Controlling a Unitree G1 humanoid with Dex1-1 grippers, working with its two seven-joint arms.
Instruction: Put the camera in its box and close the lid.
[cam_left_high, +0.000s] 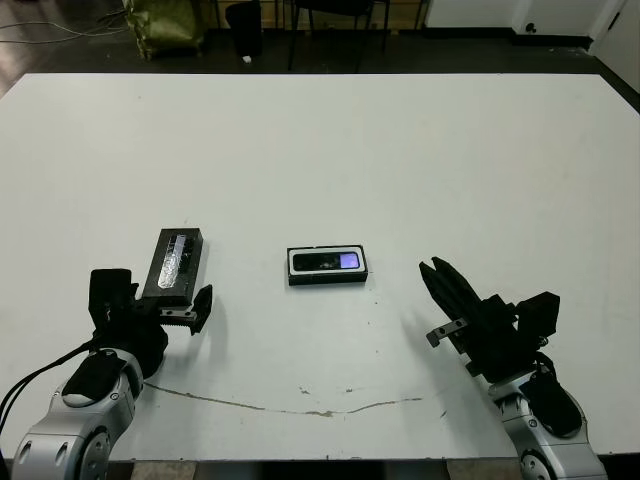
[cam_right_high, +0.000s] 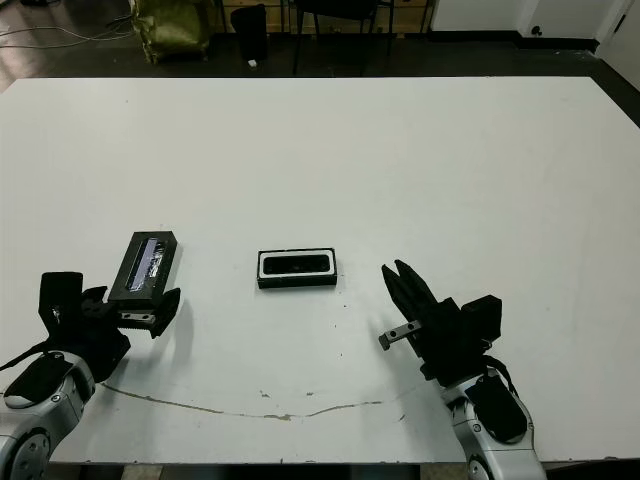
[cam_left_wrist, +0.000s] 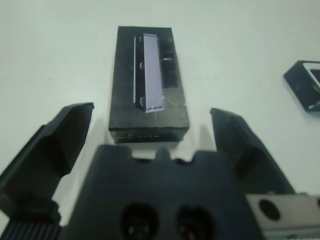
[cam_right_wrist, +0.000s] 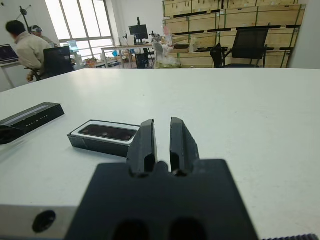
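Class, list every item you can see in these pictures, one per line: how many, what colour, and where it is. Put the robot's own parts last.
camera: one, black with a glossy front, lying in the box.
box: one, black with white lining, table centre.
lid: one, black with pale strip, left of the box, before the left gripper.
table: one, white.
person: two, far beyond the table.
left gripper: one, black, open.
right gripper: one, black, shut, right of the box.

We've got the camera (cam_left_high: 331, 262) sitting in its box (cam_left_high: 327, 279) mid-bench (cam_left_high: 400, 150), lid (cam_left_high: 174, 264) lying off by our left end effector (cam_left_high: 183, 314)
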